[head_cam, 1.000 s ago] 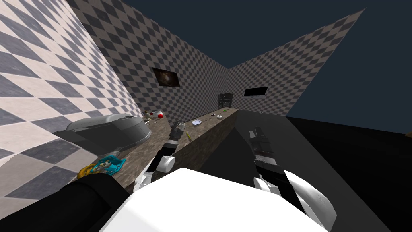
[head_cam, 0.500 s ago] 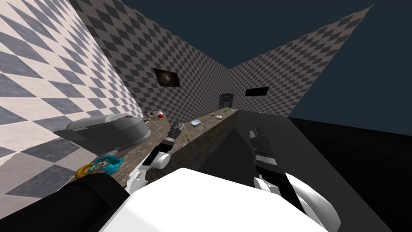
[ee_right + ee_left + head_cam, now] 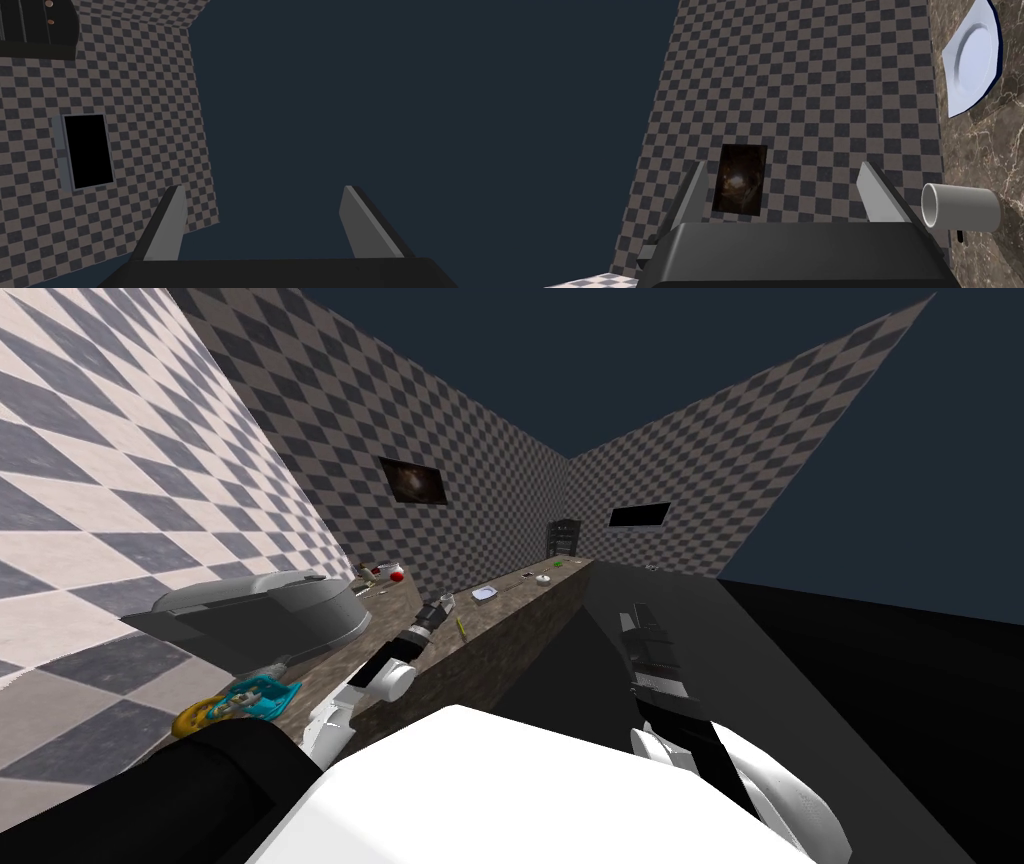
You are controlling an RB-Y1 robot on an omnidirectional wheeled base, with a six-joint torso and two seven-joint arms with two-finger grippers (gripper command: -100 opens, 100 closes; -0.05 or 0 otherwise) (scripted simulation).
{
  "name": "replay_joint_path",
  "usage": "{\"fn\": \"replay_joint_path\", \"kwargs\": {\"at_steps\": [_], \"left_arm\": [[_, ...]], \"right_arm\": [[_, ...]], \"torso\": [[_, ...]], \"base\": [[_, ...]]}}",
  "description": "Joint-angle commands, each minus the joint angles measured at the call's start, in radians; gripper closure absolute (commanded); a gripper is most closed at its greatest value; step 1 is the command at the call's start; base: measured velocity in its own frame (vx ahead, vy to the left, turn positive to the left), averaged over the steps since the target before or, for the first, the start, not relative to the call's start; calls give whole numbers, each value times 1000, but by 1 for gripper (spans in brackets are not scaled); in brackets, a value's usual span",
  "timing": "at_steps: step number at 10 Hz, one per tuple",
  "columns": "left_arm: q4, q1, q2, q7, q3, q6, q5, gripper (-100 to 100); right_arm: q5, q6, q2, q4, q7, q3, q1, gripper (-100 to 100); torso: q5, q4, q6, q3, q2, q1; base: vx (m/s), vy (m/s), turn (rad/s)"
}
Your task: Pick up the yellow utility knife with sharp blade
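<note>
A: Utility knife point(image 3: 461, 627), position?
B: It is logged flat on the brown marbled counter point(image 3: 515, 585), close to the front edge. It is seen as a thin yellow sliver. The long axis is set aslant across the counter, with one end toward the front edge and the other toward the wall side. Which end carries the blade cannot be told.

A: Nearest hand?
B: The left gripper point(image 3: 783, 167) is noted over the counter, just beside the knife on its wall side and apart from it. Its jaws are spread wide, and nothing is held between them.

A: Neighbours?
B: A pale cup point(image 3: 960, 207) is recorded upright on the counter, just beside one left finger. A white plate point(image 3: 969, 65) with a dark rim is seen farther along the counter, apart from the cup. A grey rounded appliance point(image 3: 270, 613) is noted against the wall at the counter's near end.

A: Other arm?
B: The right gripper point(image 3: 262, 189) is held off the counter, out beyond its front edge. Its jaws are likewise wide and empty.
</note>
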Motion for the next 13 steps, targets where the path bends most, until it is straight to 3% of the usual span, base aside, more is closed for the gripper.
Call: {"fn": "replay_joint_path", "kwargs": {"at_steps": [1, 2, 3, 4, 5, 6, 7, 8, 9, 10, 11, 12, 13], "left_arm": [[11, 3, 44, -22, 15, 50, 34, -100], [11, 3, 44, -22, 15, 56, 34, -100], [24, 6, 84, -41, 27, 90, 64, -100], [24, 6, 84, -41, 27, 102, 64, -100], [38, 10, 123, -61, 37, 140, 93, -100], [38, 10, 123, -61, 37, 150, 93, -100], [53, 15, 162, -82, 45, 190, 121, -100], [53, 15, 162, -82, 45, 199, 121, -100], [69, 21, 200, -104, 52, 235, 149, -100], [69, 21, 200, -104, 52, 249, 149, -100], [85, 29, 238, -126, 57, 285, 175, -100], [85, 29, 238, -126, 57, 301, 175, -100], [102, 37, 275, -149, 60, 337, 201, -100]], "right_arm": [[0, 0, 0, 0, 0, 0, 0, 0], [0, 0, 0, 0, 0, 0, 0, 0], [0, 0, 0, 0, 0, 0, 0, 0], [0, 0, 0, 0, 0, 0, 0, 0], [0, 0, 0, 0, 0, 0, 0, 0], [0, 0, 0, 0, 0, 0, 0, 0], [0, 0, 0, 0, 0, 0, 0, 0], [0, 0, 0, 0, 0, 0, 0, 0], [0, 0, 0, 0, 0, 0, 0, 0], [0, 0, 0, 0, 0, 0, 0, 0], [0, 0, 0, 0, 0, 0, 0, 0], [0, 0, 0, 0, 0, 0, 0, 0], [0, 0, 0, 0, 0, 0, 0, 0]], "torso": [[0, 0, 0, 0, 0, 0], [0, 0, 0, 0, 0, 0], [0, 0, 0, 0, 0, 0], [0, 0, 0, 0, 0, 0], [0, 0, 0, 0, 0, 1], [0, 0, 0, 0, 0, 0], [0, 0, 0, 0, 0, 1], [0, 0, 0, 0, -1, 1], [0, 0, 0, 0, -1, 0], [0, 0, 0, 0, -1, 0], [0, 0, 0, 0, -1, 0], [0, 0, 0, -1, -1, 0], [0, 0, 0, -1, -1, 1]], "base": [[42, -38, 0], [36, -33, 0], [38, -37, -9], [31, -33, -3], [27, -41, -15], [32, -30, -5], [54, -33, -28], [45, -35, -10], [44, -49, -24], [41, -35, -14], [57, -37, -38], [49, -26, -19], [53, -29, -48]]}}
